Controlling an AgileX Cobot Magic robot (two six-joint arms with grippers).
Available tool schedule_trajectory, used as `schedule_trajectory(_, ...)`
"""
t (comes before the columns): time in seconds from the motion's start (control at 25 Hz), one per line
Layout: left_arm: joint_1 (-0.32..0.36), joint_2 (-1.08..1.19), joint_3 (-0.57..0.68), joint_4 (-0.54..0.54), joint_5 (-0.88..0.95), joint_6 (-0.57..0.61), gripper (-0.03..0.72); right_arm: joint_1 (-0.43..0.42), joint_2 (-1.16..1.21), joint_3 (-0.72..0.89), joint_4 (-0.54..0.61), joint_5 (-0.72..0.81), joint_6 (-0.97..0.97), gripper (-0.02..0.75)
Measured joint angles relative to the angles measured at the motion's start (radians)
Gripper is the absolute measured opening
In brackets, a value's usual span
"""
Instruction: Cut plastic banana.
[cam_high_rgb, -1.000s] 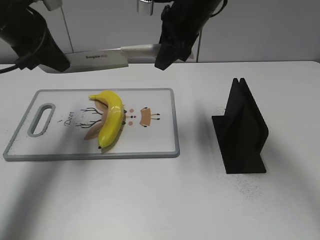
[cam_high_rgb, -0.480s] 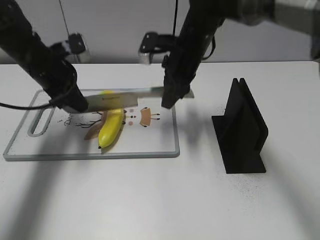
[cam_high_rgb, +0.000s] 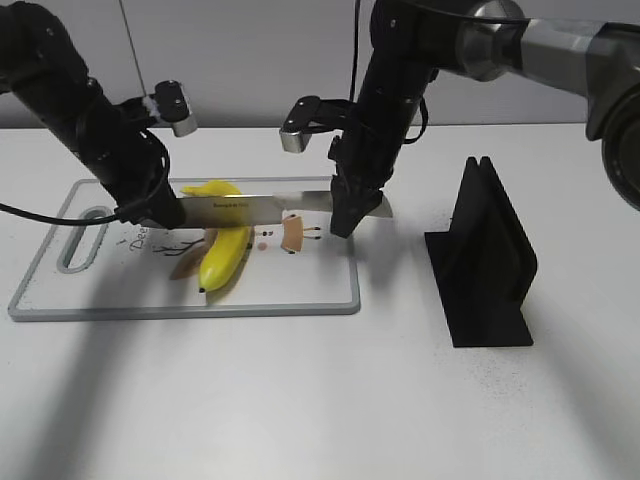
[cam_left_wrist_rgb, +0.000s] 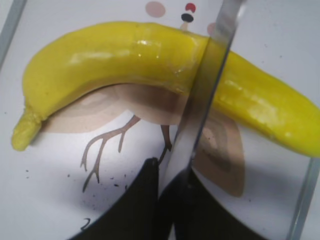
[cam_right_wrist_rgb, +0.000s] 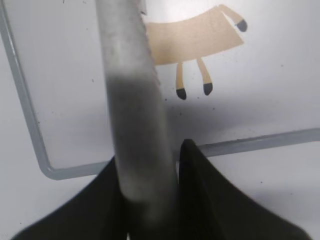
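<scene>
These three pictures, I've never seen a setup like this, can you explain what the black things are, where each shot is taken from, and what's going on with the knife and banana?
The black things are two robot arms, each ending in a two-fingered gripper. The wide picture comes from a camera standing in front of the table; the two close-ups come from cameras on the arms' wrists.

On the white table lies a cutting board with a yellow plastic banana on it. To the right stands a black knife stand.

Both grippers hold one knife level across the banana: the left gripper pinches the blade's far end, and the right gripper pinches the handle end. In the left wrist close-up, the blade crosses the banana's middle. Whether it has cut through, I cannot tell.
</scene>
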Motion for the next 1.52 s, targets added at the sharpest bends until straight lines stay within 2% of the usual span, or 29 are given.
schedule_trajectory(0.24,-0.011,-0.065,0.016,0.003,-0.054,-0.005,0.067,0.000,-0.030,-0.036,-0.031,-0.001,0.005,0.220)
schedule_trajectory(0.6,-0.009,-0.199,0.016,0.037,0.040,-0.020,0.038,0.001,-0.117,-0.043,-0.016,0.002,-0.004,0.230)
schedule_trajectory(0.72,-0.009,-0.239,0.016,0.033,0.063,-0.028,0.051,0.001,-0.161,-0.043,-0.016,0.003,-0.024,0.232)
schedule_trajectory(0.76,-0.008,-0.249,0.016,0.022,0.066,-0.035,0.073,0.002,-0.171,-0.043,-0.017,0.003,-0.028,0.232)
schedule_trajectory(0.84,-0.008,-0.263,0.016,-0.002,0.064,-0.042,0.168,0.004,-0.185,-0.043,-0.017,0.003,-0.030,0.228)
schedule_trajectory(1.0,-0.008,-0.265,0.016,-0.035,0.051,-0.062,0.468,0.005,-0.189,-0.043,-0.010,0.003,-0.026,0.212)
schedule_trajectory(1.08,-0.010,-0.266,0.016,-0.045,0.017,-0.076,0.561,0.005,-0.190,-0.043,-0.006,0.003,-0.019,0.201)
schedule_trajectory(1.24,-0.012,-0.296,0.012,-0.055,-0.042,-0.146,0.615,0.005,-0.195,-0.043,0.001,0.003,-0.012,0.172)
schedule_trajectory(1.4,-0.006,-0.326,-0.068,-0.040,-0.021,-0.329,0.617,0.004,-0.201,-0.043,-0.006,-0.006,0.012,0.162)
schedule_trajectory(1.52,0.010,-0.340,-0.157,0.021,0.025,-0.486,0.614,0.004,-0.224,-0.043,-0.014,-0.006,0.023,0.162)
